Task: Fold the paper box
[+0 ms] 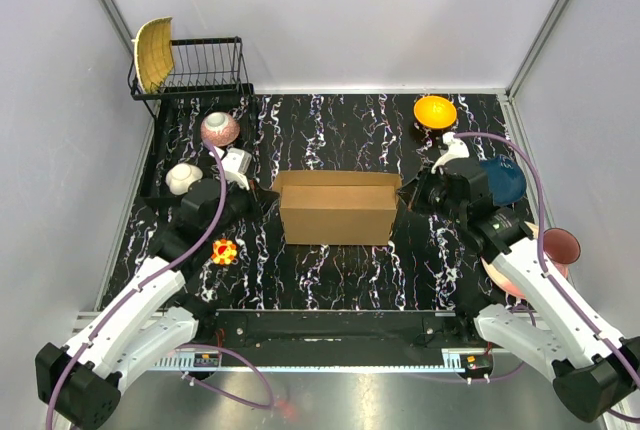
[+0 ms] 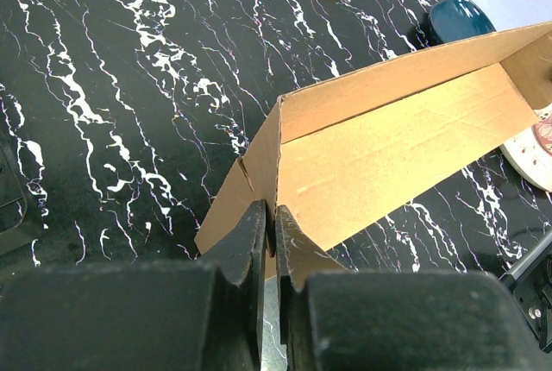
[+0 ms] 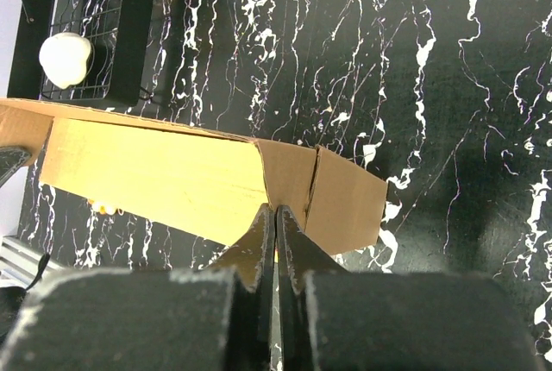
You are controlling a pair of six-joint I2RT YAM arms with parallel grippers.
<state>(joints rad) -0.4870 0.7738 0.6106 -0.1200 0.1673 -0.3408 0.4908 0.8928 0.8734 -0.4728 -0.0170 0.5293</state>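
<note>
Centrally, brown paper box (image 1: pixel 335 208), walls upright.

Top view looks down from behind; wrist views sit close, sharing the paper box (image 2: pixel 388 147).

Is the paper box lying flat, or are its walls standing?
Standing: the paper box shows a raised long wall, and both wrist views show end flaps bent at creased corners.

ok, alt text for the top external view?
A brown cardboard box stands partly folded on the black marbled table, the left end effector at its left end, the right end effector at its right. An orange bowl and a dish rack sit behind.
</note>
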